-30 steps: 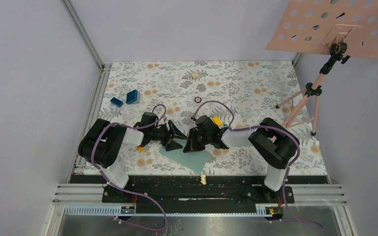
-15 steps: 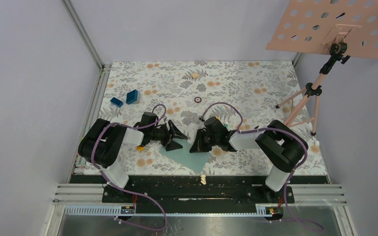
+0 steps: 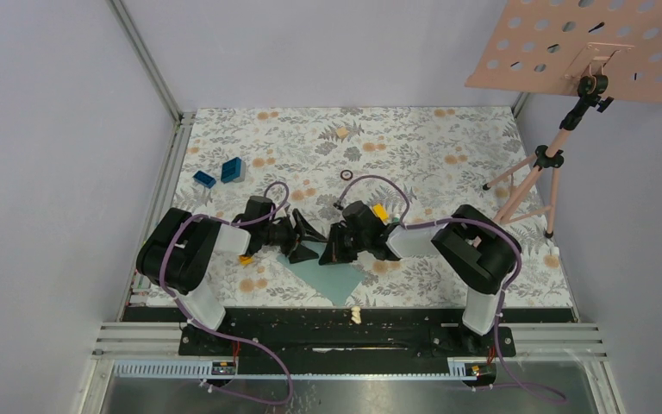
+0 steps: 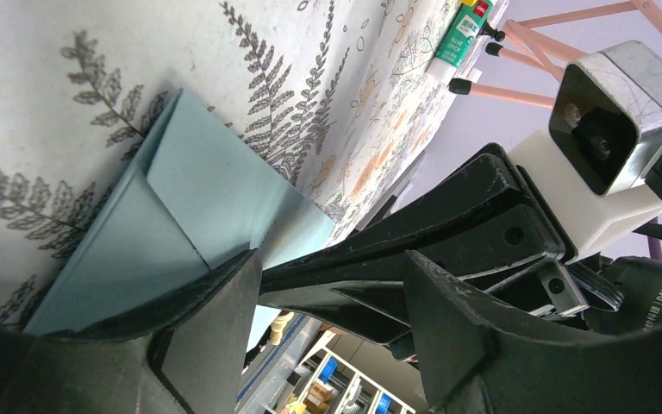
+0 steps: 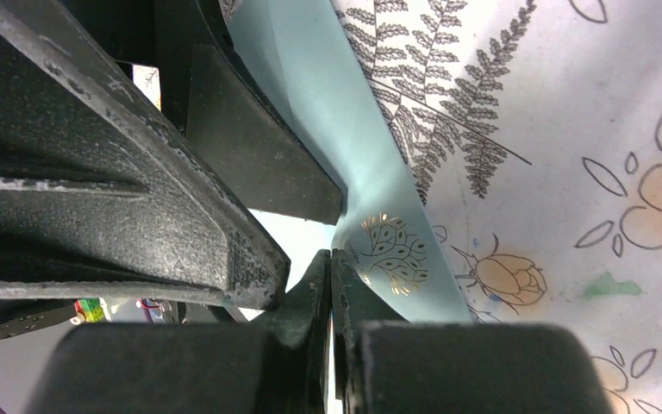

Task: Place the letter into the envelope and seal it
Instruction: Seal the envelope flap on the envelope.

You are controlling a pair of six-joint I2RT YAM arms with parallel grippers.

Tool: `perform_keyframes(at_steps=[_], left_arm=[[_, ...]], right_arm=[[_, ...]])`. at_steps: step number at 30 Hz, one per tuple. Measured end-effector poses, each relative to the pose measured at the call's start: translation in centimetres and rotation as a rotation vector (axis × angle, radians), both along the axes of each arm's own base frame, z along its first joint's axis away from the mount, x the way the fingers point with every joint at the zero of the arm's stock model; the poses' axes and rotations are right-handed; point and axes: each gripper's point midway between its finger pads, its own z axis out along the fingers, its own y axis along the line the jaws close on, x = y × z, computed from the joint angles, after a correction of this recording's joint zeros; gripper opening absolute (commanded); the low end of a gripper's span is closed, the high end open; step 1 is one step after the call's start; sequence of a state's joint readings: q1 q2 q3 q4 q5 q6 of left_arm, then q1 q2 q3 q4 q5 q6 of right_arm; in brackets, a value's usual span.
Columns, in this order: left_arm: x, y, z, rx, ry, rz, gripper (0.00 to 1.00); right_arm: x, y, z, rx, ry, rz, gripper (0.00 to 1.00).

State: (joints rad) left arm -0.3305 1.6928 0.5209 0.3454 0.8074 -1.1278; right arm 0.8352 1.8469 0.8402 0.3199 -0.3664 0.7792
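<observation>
at six o'clock on the floral table [image 3: 448, 147], the teal envelope [image 3: 334, 278] is laid flat; its gold emblem [image 5: 390, 248] is shown only by the right wrist view. left gripper [image 3: 311, 243] jaws are spread, right gripper [image 3: 332, 255] jaws pressed together.

Overhead cam; wrist cams near envelope [image 4: 191, 191]

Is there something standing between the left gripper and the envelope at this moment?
No loose object does. Only the right gripper, shut, reaches in over the envelope, into the gap of the open left gripper, so the two grippers crowd the same spot.
</observation>
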Motion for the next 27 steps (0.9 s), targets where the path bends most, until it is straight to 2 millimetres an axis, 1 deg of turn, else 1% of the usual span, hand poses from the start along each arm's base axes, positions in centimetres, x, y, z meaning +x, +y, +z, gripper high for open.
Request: perform_keyframes(at_steps=[3, 7, 11, 16, 17, 19, 21, 22, 24, 27], left_arm=[[0.0, 0.0, 0.0, 0.000, 0.000, -0.001, 0.64], [0.2, 0.1, 0.0, 0.004, 0.006, 0.003, 0.64], [0.4, 0.3, 0.1, 0.015, 0.019, 0.002, 0.64], [0.9, 0.8, 0.3, 0.032, 0.023, 0.011, 0.64], [0.9, 1.0, 0.3, 0.042, 0.018, 0.011, 0.64], [1.0, 1.2, 0.7, 0.062, 0.001, 0.013, 0.64], [1.2, 1.5, 1.6, 0.075, -0.024, 0.013, 0.64], [1.4, 1.5, 2.5, 0.076, -0.048, 0.011, 0.64], [2.1, 1.4, 4.4, 0.071, -0.109, 0.003, 0.64], [3.1, 1.2, 7.7, 0.061, -0.213, -0.009, 0.64]], right_arm=[[0.0, -0.6, 0.0, 0.002, -0.013, -0.012, 0.00], [-0.5, -3.2, -0.3, 0.006, -0.010, -0.051, 0.00], [-0.4, -5.7, -0.3, 0.008, -0.011, -0.101, 0.00], [-0.4, -6.4, -0.1, -0.001, -0.014, -0.110, 0.00], [-0.6, -6.7, 0.0, -0.014, -0.010, -0.111, 0.01], [-0.9, -7.5, 0.4, -0.044, -0.010, -0.121, 0.12], [-0.9, -8.5, 2.0, -0.068, -0.043, -0.140, 0.18], [-0.8, -9.0, 3.3, -0.075, -0.075, -0.150, 0.21], [0.0, -9.7, 6.4, -0.074, -0.158, -0.175, 0.29], [1.7, -11.1, 11.6, -0.073, -0.318, -0.230, 0.35]])
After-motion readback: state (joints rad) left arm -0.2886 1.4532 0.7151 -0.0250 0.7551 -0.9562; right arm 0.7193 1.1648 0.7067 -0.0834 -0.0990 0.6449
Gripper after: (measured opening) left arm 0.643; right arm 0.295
